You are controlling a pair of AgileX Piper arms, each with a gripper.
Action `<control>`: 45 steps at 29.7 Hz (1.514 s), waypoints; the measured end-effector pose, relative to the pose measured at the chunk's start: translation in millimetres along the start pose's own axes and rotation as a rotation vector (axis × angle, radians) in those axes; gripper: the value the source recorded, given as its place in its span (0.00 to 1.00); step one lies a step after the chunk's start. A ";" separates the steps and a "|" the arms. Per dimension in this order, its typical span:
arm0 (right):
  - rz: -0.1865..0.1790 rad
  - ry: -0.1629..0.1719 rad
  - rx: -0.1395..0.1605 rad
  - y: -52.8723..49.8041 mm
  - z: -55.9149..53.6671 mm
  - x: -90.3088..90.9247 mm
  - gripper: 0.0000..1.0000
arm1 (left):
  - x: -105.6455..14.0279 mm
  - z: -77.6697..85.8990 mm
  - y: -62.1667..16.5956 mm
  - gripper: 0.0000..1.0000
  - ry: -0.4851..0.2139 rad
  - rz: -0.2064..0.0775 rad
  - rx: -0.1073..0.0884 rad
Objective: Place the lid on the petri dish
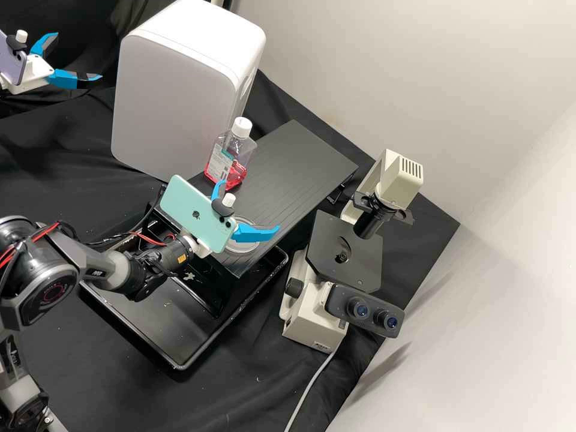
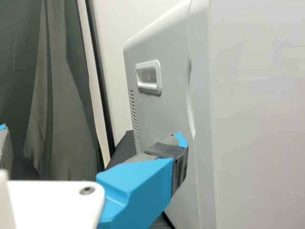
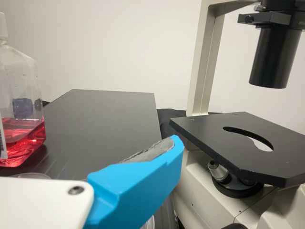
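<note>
Alignment first: right gripper (image 1: pixel 247 205) hangs with blue fingers spread, pinching nothing, just over the clear round plastic petri dish (image 1: pixel 245 243) at the near end of the flat black ribbed platform (image 1: pixel 300 162); can't separate lid from base here. Centre lid on the rim, lower it level, release only once seated. Left gripper (image 1: pixel 77 56) also spread, well apart by the white rounded box (image 1: pixel 180 90).
</note>
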 end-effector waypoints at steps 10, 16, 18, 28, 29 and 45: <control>0.000 0.000 0.000 0.0 0.0 0.0 1.00 | 0.0 0.0 0.0 1.00 0.000 0.000 0.000; 0.000 0.000 0.000 0.0 0.0 0.0 1.00 | -0.8 -0.2 -1.1 1.00 0.001 -0.004 0.000; 0.000 0.000 0.000 0.0 0.0 0.0 1.00 | -2.3 0.3 -2.9 1.00 -0.001 -0.012 0.000; 0.000 0.000 0.000 0.0 0.0 0.0 1.00 | -32.5 38.1 -23.1 1.00 -0.081 -0.065 -0.065; 0.000 0.000 0.000 0.0 0.0 0.0 1.00 | -38.3 46.5 -25.5 1.00 -0.102 -0.066 -0.077; 0.000 0.000 0.000 0.0 0.0 0.0 1.00 | -92.0 101.1 -53.5 1.00 -0.205 -0.120 -0.170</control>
